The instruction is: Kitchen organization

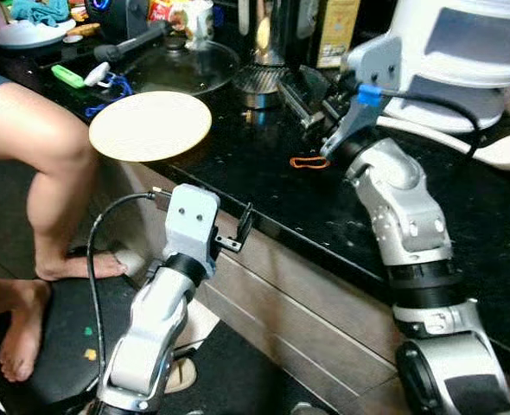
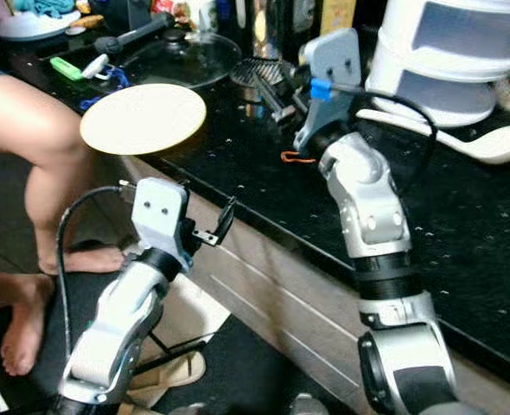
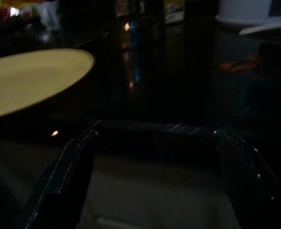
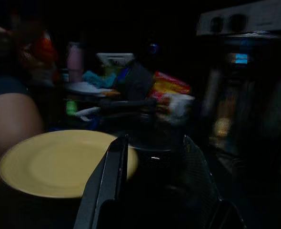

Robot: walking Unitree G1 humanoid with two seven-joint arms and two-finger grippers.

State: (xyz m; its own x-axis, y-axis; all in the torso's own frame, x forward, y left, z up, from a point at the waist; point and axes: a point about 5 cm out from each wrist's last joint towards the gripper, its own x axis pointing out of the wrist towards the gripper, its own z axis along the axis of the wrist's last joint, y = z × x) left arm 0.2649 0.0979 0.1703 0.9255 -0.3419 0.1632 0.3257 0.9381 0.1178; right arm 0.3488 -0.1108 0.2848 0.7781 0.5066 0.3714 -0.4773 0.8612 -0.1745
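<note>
Two silver arms, one yellow plate (image 1: 150, 125), one white ladle (image 1: 506, 149).

A glossy black speckled counter (image 1: 264, 173) runs from the upper left of the frame down to the lower right. Below its edge sit pale brown drawer fronts (image 1: 324, 328). The floor (image 1: 13, 190) at the left is dark, with a black mat (image 1: 56, 337) in the lower left corner.

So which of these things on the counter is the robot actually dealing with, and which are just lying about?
Likely part of the job:
- right gripper, over the counter
- ribbed metal object beyond its fingers
- yellow plate
- left gripper, at the counter edge

Just lying about:
- orange rubber band
- white ladle
- glass lid
- green lighter
</note>
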